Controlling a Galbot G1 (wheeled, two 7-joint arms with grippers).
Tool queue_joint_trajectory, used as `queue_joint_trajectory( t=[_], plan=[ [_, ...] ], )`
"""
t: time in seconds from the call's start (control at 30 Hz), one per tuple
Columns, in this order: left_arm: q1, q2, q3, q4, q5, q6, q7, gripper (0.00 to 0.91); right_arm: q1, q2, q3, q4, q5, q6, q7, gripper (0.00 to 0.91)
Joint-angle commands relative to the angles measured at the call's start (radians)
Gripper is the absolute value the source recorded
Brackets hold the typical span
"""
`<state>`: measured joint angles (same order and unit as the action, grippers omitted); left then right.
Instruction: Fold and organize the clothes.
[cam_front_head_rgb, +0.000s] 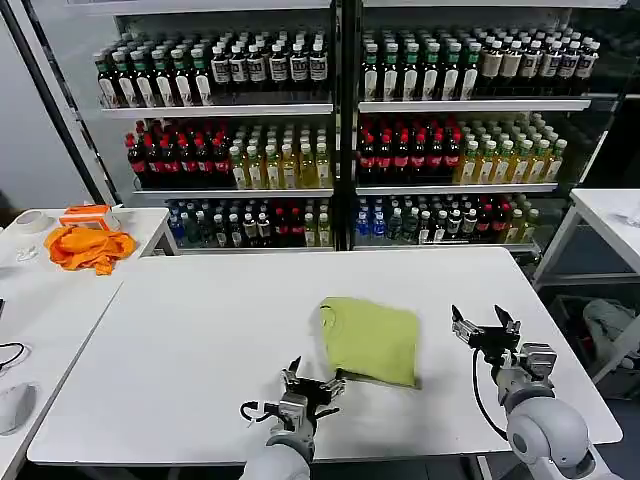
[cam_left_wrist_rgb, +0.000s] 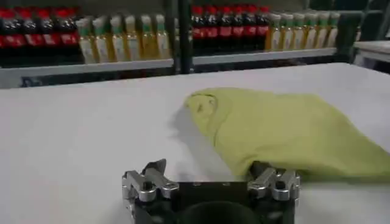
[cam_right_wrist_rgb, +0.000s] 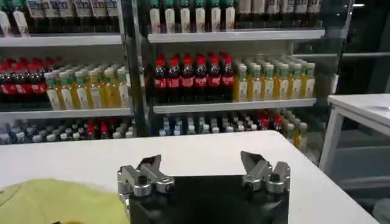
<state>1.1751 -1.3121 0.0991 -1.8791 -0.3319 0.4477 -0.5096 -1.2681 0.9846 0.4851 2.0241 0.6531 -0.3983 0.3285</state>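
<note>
Left gripper (cam_front_head_rgb: 313, 383), jaws apart and empty, hovers at the near edge of the folded yellow-green T-shirt (cam_front_head_rgb: 369, 339). Right gripper (cam_front_head_rgb: 482, 325) (also spread, empty) sits beside the shirt, which lies on the white table (cam_front_head_rgb: 200, 330).

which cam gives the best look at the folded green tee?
Head view: the whole T-shirt lies folded on the white table, every edge visible, between the open left gripper and open right gripper. Left wrist view shows it close but cropped. Right wrist view catches only a corner.
</note>
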Motion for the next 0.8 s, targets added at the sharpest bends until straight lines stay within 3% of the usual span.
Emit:
queue_joint_trajectory(
  t=[0.03,0.47,0.63,0.8],
  plan=[
    [0.005,-0.003,-0.075,-0.050,0.021,-0.067,-0.043,0.907,-0.001,0.003,-0.001,0.000,-0.003,0.001,0.001,0.907],
    [0.007,0.013,-0.120,-0.139,-0.055,-0.154,0.036,0.907,0.000,0.013,-0.001,0.003,-0.004,0.001,0.004,0.907],
    [0.040,0.033,-0.110,-0.130,0.027,-0.155,0.083,0.907,-0.009,0.017,0.001,0.010,-0.007,-0.004,0.001,0.907],
    [0.090,0.063,-0.196,-0.118,0.097,-0.167,0.099,0.907,-0.047,0.040,-0.025,0.043,0.009,-0.027,0.005,0.907]
  ],
)
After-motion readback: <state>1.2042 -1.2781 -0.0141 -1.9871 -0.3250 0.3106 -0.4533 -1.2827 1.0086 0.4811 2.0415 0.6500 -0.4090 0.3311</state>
